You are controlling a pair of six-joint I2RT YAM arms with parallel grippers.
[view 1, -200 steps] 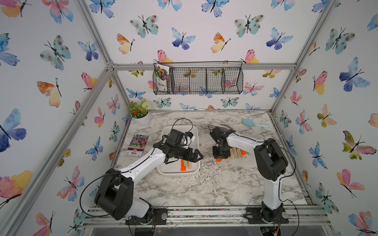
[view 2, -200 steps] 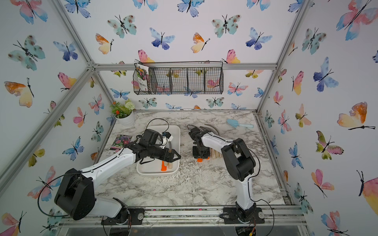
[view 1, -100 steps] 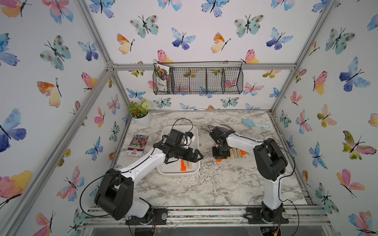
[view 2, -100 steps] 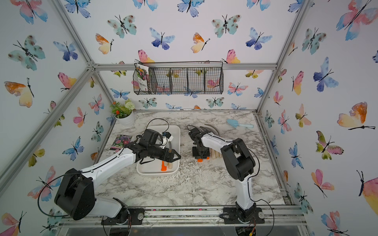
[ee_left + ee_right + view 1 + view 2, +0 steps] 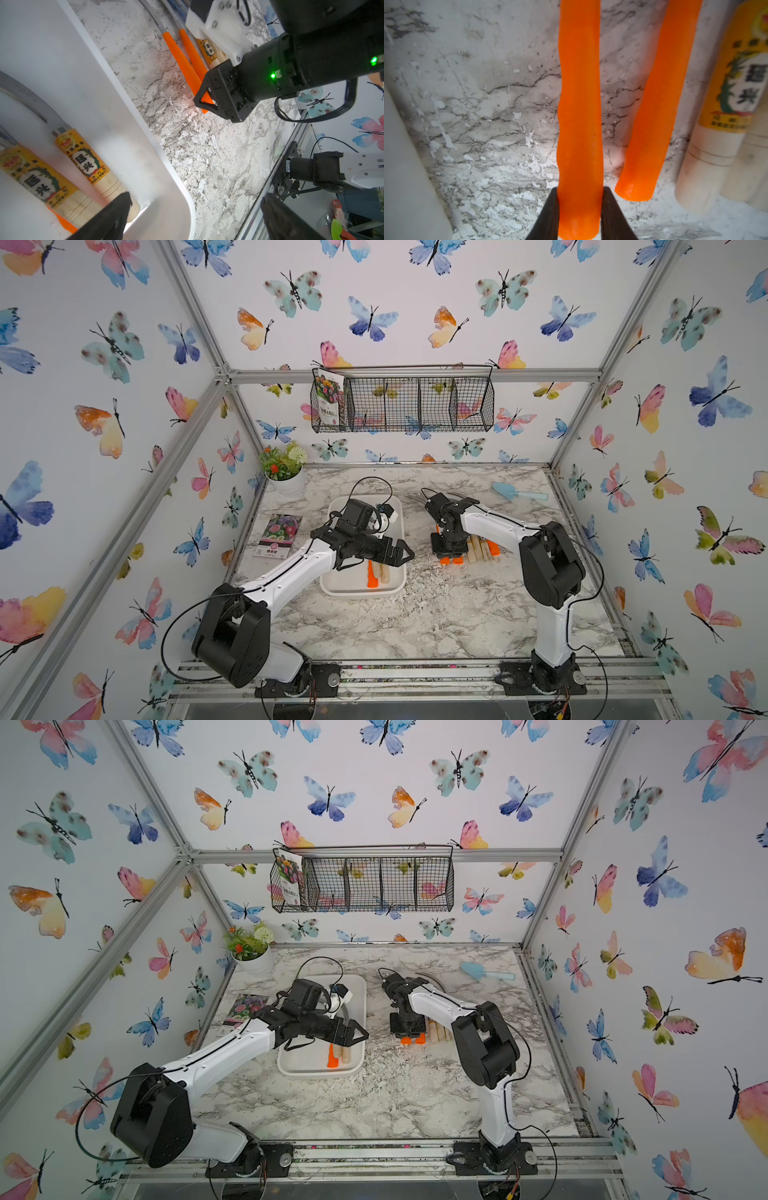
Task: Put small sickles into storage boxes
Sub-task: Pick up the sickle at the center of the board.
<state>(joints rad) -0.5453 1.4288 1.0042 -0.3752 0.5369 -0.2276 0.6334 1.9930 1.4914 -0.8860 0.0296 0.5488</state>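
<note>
Step in hand: pick-up of the next sickle. The right hand is clamped on the butt of an orange-handled sickle lying on the tabletop, tray-side of the loose row. Whether it is off the surface cannot be told. The left hand hangs over the white tray, jaws wide and holding nothing. Three handles of stowed sickles show inside the tray. The next move probably calls for lifting clear of the neighbouring orange handle, crossing to the tray and laying the sickle parallel to the others. The left hand crowds that drop zone.
</note>
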